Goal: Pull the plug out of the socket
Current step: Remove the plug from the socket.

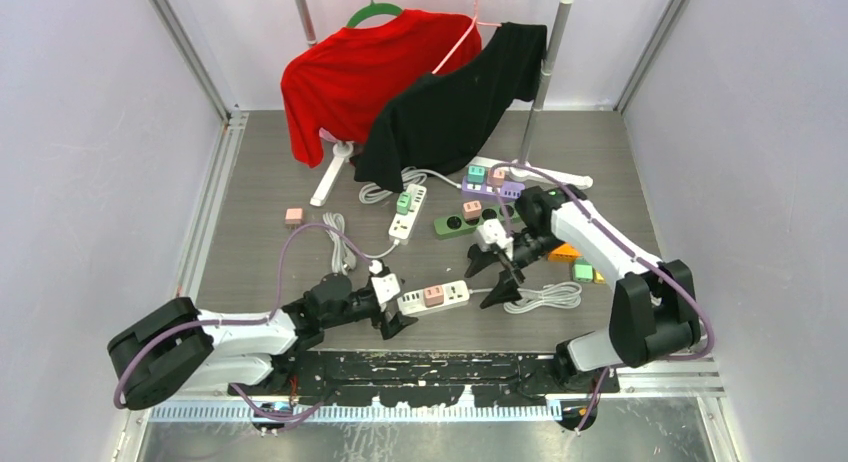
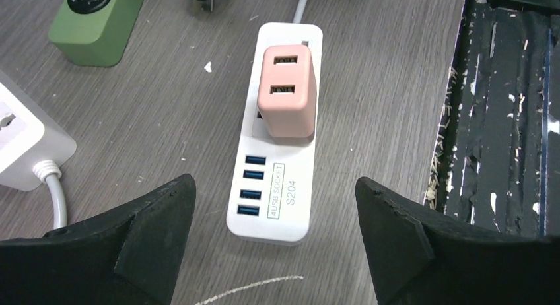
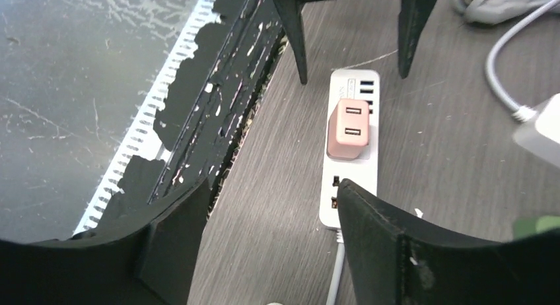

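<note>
The right end effector (image 3: 271, 193) fills the foreground, its two black fingers (image 3: 165, 245) spread wide with the near end of a white power strip and its cable between them. The strip lies lengthwise away from the camera, with a pink plug (image 3: 348, 128) seated in it. The strip's near end slips behind the right-hand finger. At its far end, the left end effector (image 3: 353, 77) points nearly level, fingers apart, straddling the strip's tip. A chipped black mat (image 3: 218, 100) borders the bench on the left; a grey cable (image 3: 502, 74) curls at right.
</note>
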{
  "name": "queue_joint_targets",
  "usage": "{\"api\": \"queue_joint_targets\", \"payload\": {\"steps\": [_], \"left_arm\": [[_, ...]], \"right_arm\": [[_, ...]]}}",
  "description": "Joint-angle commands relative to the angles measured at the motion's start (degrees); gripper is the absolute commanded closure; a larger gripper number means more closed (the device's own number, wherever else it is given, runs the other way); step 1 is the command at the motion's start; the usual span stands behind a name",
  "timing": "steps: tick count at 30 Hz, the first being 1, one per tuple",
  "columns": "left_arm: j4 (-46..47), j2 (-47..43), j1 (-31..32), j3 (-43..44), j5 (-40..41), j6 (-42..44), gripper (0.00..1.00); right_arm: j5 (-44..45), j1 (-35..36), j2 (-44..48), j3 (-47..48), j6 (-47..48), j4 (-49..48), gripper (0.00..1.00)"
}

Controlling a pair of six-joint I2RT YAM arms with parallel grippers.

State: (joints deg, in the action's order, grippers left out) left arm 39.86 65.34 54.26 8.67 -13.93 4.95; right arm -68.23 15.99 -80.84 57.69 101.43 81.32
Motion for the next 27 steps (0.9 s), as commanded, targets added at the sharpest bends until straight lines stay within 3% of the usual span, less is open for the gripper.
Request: {"api": "queue_joint_targets", "payload": {"steps": [1,4,9,16,23,27], "left_arm": [[7.72,1.81,0.08,-0.07,-0.36,0.59,0.11],[9.00,4.18,0.08,0.39,-1.24,0.85,0.11],[10.81,8.75,0.08,1.55,-1.83,1.44,0.12],[13.64,14.88,0.07,2.85,-1.84,2.08,0.19],[14.92,17.13,0.08,3.20,-1.10,1.51,0.25],[11.94,17.52,0.08,4.84,-1.51,1.47,0.38]], "right_arm": [[5.64,7.23,-0.07,0.39,-18.56,-17.59,0.27],[13.88,12.78,0.02,-1.62,-32.23,-30.35,0.26],[20.34,17.48,-0.61,-2.67,-45.02,-41.59,0.24],[23.79,21.56,-2.15,-4.75,-54.06,-51.37,0.30],[24.22,25.30,-4.67,-5.78,-56.24,-54.01,0.36],[25.62,26.03,-5.25,-5.57,-56.66,-54.32,0.40]]}}
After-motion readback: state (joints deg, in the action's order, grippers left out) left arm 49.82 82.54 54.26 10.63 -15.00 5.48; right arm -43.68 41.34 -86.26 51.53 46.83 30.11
